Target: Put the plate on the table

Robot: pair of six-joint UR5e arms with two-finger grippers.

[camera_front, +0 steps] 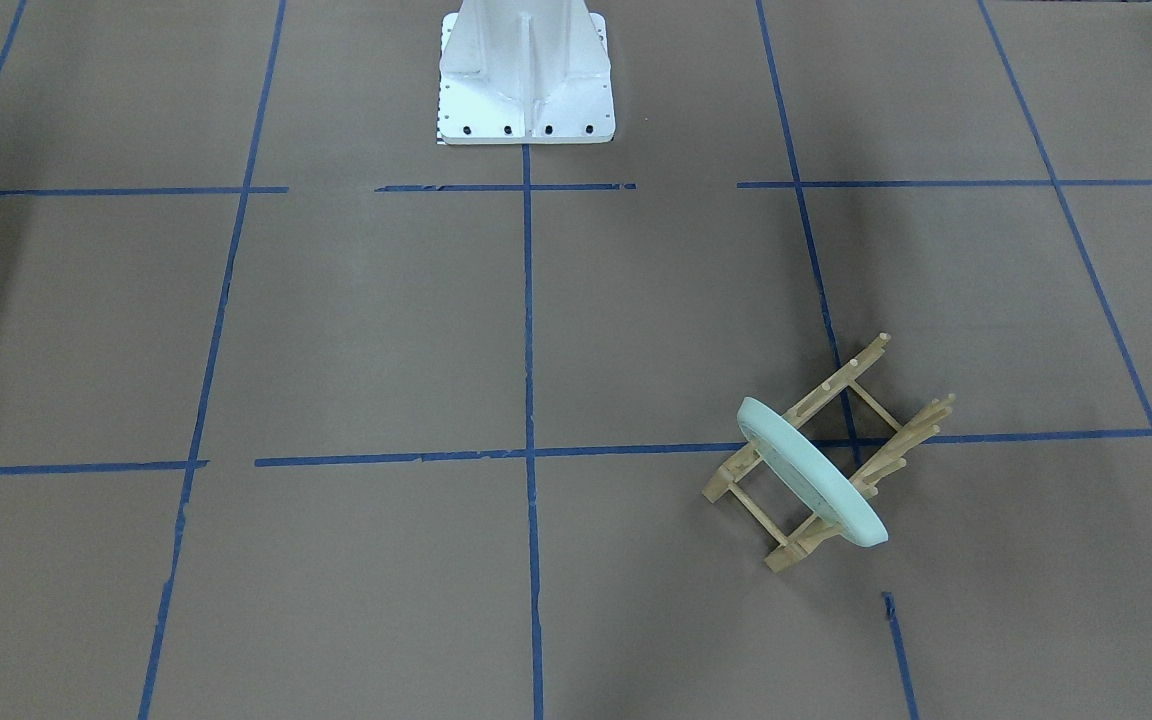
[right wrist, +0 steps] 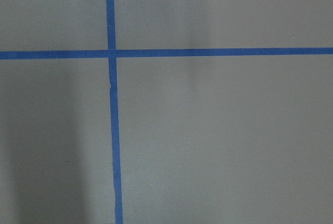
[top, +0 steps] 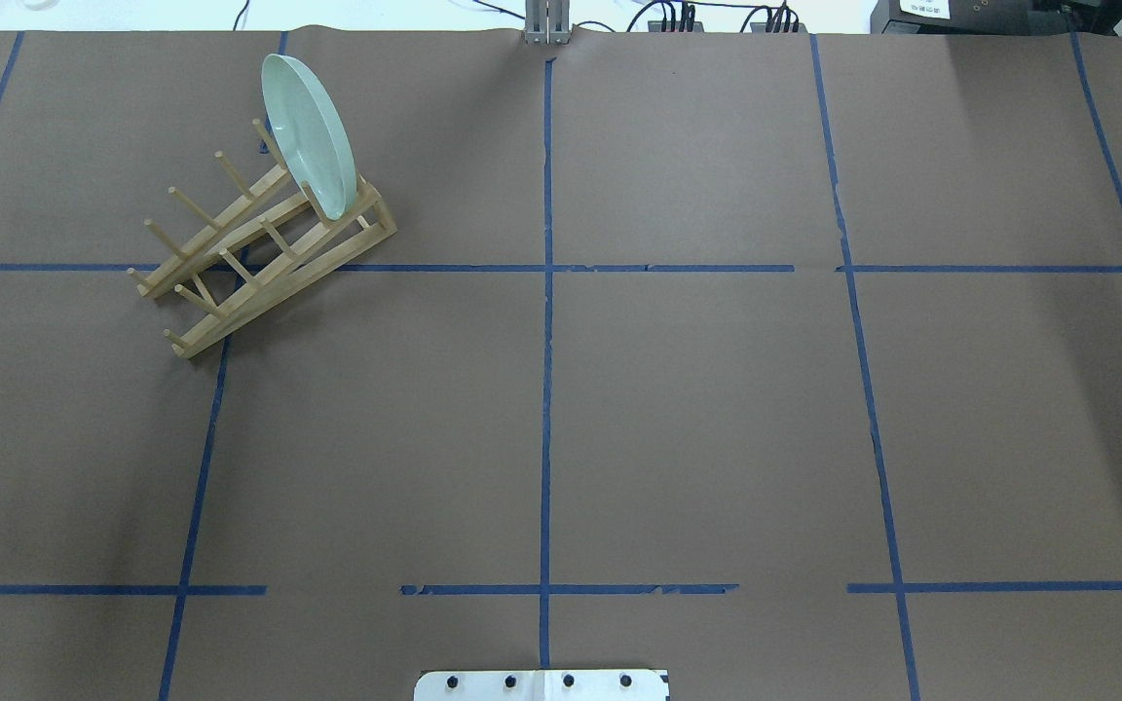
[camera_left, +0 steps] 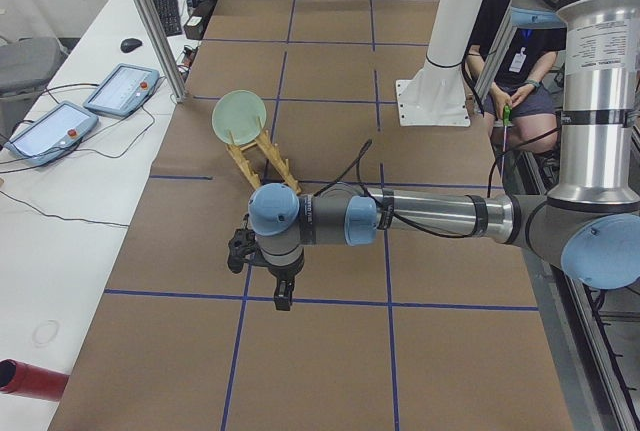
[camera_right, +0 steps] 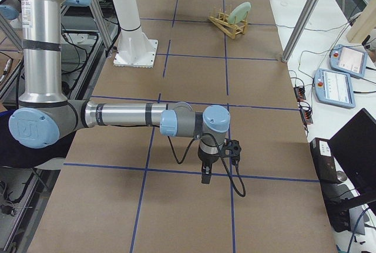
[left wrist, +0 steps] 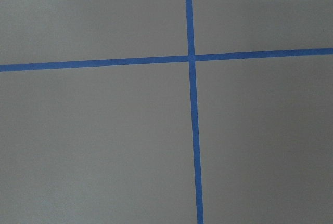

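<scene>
One plate (top: 310, 136) is present, pale mint green and glossy. It stands on edge, tilted, between the pegs at one end of a light wooden rack (top: 259, 258). It does not lie flat on the table (top: 697, 409).

In the overhead view the plate sits in the upper left of the frame, at the upper end of the rack. In the front-facing view the plate (camera_front: 811, 472) appears in the lower right of the frame, held near the lower left end of the rack (camera_front: 866, 420). The rack lies diagonally across a crossing of blue tape lines (top: 547, 268).

The white robot base (camera_front: 526, 75) stands at the top centre of the front-facing view, well apart from the rack.

- **Left gripper** (camera_left: 283, 296): visible only in the left side view, at centre frame, pointing down over the table. The plate (camera_left: 239, 116) is well apart from it, higher in that frame. Whether the fingers are spread or closed cannot be determined.
- **Right gripper** (camera_right: 205, 176): visible only in the right side view, at centre frame, pointing down. The plate (camera_right: 238, 12) is far off at the top of that frame. The finger state cannot be determined here either.

Each wrist view shows only brown paper and one tape crossing.
</scene>
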